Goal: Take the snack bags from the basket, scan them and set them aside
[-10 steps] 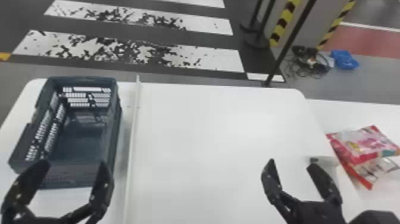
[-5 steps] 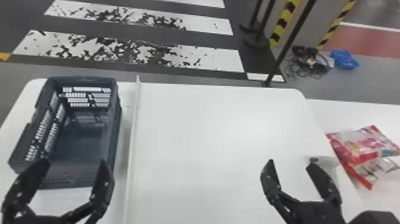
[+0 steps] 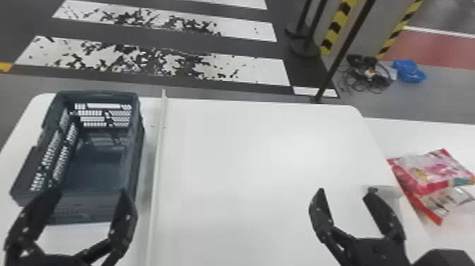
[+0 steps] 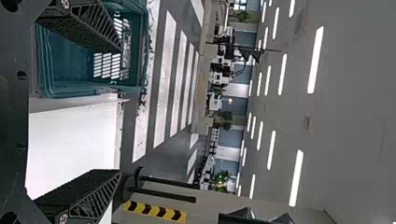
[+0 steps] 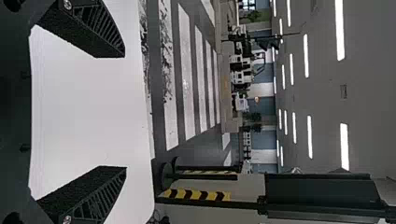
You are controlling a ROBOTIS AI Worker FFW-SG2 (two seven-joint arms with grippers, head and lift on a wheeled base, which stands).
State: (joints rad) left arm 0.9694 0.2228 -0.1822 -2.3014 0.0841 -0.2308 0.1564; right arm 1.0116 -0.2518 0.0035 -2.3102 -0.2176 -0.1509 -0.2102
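My left gripper (image 3: 86, 192) stands open over the near end of the dark basket (image 3: 95, 212), whose visible floor holds no bags. In the left wrist view the left gripper (image 4: 119, 112) has its fingers wide apart, with the basket (image 4: 65, 60) beyond one of them. My right gripper (image 3: 344, 192) is open above the right part of the white table, holding nothing. The right wrist view has the right gripper (image 5: 123, 112) spread over white tabletop. Two snack bags lie at the far right: a pink and red bag (image 3: 431, 171) on top of a red and clear one (image 3: 449, 201).
A thin raised strip (image 3: 159, 152) runs front to back on the table (image 3: 265, 148), just right of the basket. A small pale object (image 3: 385, 191) is behind the right gripper's outer finger. Posts (image 3: 342, 53) stand on the floor past the table.
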